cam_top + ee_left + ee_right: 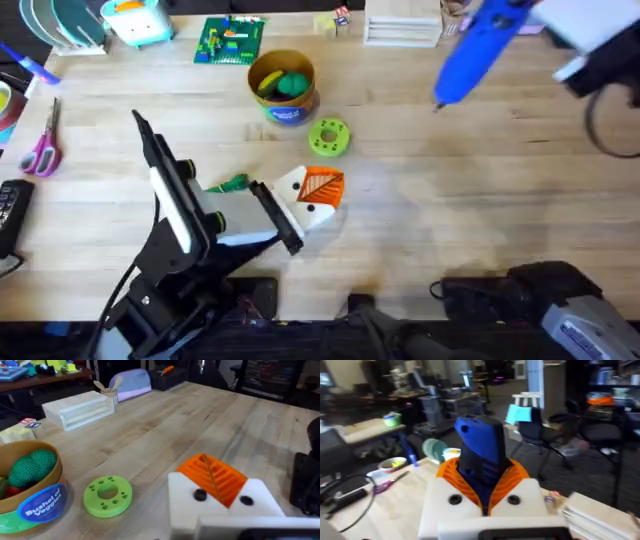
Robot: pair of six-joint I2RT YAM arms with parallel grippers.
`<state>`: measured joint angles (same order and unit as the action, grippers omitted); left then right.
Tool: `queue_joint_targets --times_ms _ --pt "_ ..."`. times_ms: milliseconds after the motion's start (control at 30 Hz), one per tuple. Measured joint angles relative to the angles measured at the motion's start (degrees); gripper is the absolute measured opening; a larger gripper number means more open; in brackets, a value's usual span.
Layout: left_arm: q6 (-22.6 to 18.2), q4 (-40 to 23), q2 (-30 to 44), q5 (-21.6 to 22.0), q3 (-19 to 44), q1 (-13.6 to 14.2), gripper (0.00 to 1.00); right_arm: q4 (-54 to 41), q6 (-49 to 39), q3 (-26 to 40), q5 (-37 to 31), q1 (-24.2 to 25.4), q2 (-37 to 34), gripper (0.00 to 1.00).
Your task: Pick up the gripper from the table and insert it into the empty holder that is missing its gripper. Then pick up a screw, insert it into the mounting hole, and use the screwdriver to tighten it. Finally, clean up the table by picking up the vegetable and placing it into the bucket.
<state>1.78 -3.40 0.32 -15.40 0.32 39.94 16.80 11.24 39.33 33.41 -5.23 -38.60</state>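
High over the table's far right, the blue screwdriver (478, 48) hangs with its thin tip pointing down toward the wood. My right gripper (482, 482) is shut on the screwdriver (481, 452), orange ribbed pads on both sides of it. My left gripper (319, 188) rests low over the table (450, 190) near the middle, its orange pads pressed together in the left wrist view (212, 479), nothing held. The slim green vegetable (230, 184) lies just left of that gripper. The tan bucket (283, 88) (31, 502) stands behind it, holding a yellow toy and a round green one. The plain holder is out of view.
A flat green disc with holes (329, 137) (107, 495) lies between bucket and left gripper. Scissors (42, 145) lie at the left edge. A green brick plate (230, 40) and a pale wooden box (402, 25) sit at the back. A black unit (500, 290) sits front right.
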Motion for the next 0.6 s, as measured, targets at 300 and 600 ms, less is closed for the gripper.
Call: queue_joint_targets --times_ms 300,600 --pt "-0.02 0.00 0.00 0.00 0.00 0.00 0.018 20.38 3.33 -2.71 -2.25 -23.60 -9.91 0.024" --pt "-0.02 0.00 -0.01 0.00 0.00 0.00 0.018 36.92 3.30 -2.71 -2.54 -35.58 -21.39 0.024"
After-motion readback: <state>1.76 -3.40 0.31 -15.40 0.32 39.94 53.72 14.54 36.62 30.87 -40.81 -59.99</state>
